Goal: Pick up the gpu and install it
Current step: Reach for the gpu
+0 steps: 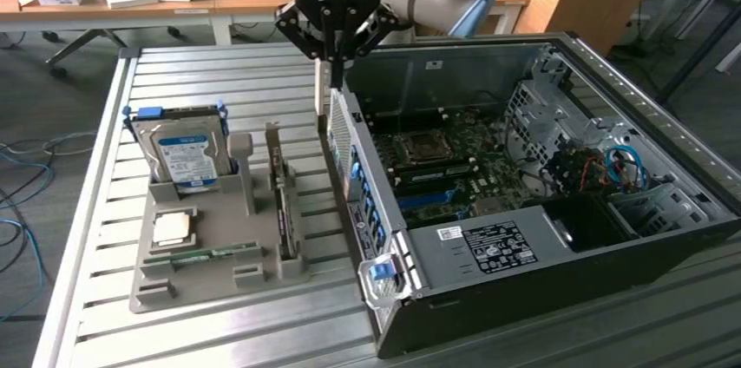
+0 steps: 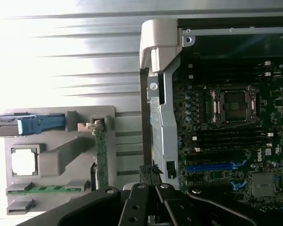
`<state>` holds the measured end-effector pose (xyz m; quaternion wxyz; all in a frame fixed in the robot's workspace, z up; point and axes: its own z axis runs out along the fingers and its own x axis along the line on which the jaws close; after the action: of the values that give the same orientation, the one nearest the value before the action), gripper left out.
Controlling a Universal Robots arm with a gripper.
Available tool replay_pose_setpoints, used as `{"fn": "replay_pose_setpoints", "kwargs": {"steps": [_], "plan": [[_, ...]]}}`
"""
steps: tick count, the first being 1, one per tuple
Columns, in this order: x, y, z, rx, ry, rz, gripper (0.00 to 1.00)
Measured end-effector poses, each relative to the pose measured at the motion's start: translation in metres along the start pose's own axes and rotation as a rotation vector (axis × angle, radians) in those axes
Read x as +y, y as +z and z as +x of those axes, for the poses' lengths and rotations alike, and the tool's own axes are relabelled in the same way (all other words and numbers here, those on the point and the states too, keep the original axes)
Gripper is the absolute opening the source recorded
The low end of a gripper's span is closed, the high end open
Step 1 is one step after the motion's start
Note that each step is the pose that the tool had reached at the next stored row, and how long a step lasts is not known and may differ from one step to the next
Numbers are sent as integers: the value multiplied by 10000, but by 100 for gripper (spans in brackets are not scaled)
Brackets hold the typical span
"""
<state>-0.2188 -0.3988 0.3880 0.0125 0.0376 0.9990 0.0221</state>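
My black pincer (image 2: 151, 186) is pressed together, seemingly empty. Below and beside it the gpu (image 1: 279, 190), a thin brownish card with silver bracket, stands edgewise. I reckon it light, stiff and fragile, and I'd pinch its top edge.

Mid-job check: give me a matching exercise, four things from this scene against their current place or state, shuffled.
Things:
1. hard drive
2. gpu
3. processor chip
4. pincer

Places or states:
A. shut, above the computer case edge
B. lying flat in the tray
C. standing on edge in the tray slot nearest the case
D. upright in the tray, blue label showing

Pairs: 1-D, 2-C, 3-B, 4-A
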Motion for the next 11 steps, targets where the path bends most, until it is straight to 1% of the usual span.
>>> {"fn": "replay_pose_setpoints", "kwargs": {"steps": [7,11], "plan": [[-17,18,219,4,5,1,11],[-26,32,325,17,7,1,11]]}}
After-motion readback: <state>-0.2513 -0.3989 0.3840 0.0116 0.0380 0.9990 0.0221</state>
